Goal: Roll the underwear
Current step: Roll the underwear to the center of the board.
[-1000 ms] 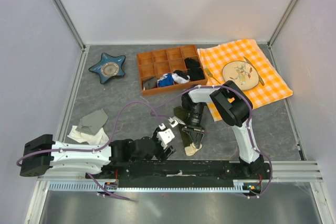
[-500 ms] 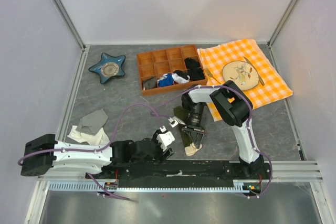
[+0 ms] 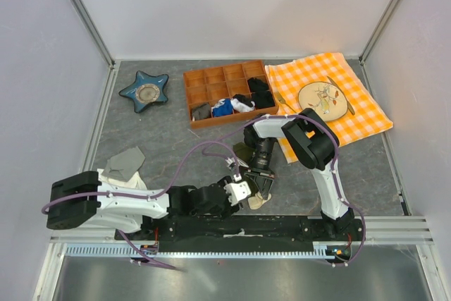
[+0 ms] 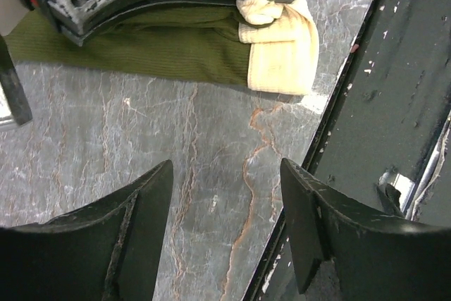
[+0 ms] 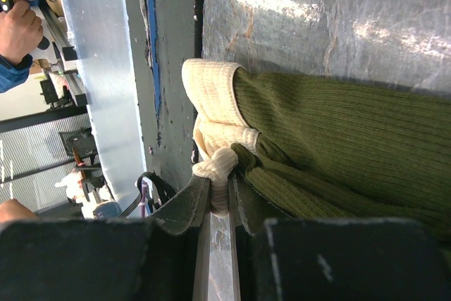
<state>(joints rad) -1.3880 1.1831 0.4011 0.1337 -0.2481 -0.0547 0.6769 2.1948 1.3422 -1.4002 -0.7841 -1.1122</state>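
The underwear [image 3: 248, 174] is dark olive-green cloth with a cream waistband, folded into a narrow strip near the table's front edge. It shows in the left wrist view [image 4: 169, 44] and the right wrist view [image 5: 338, 146]. My right gripper [image 3: 259, 187] is shut on a bunched fold of the cream waistband [image 5: 220, 163], shown in the right wrist view [image 5: 224, 199]. My left gripper [image 3: 243, 194] is open and empty, just left of the waistband end; in the left wrist view [image 4: 225, 181] it hovers over bare table.
A wooden compartment tray [image 3: 229, 94] with small garments stands at the back. A blue star dish [image 3: 144, 91] is back left, grey and white cloths [image 3: 121, 170] at left, a checked cloth with a plate [image 3: 331, 100] at right. The black base rail [image 3: 246, 227] runs along the front.
My left arm has swung right, bringing its open gripper down beside the waistband end. My right gripper has stayed shut on the waistband.
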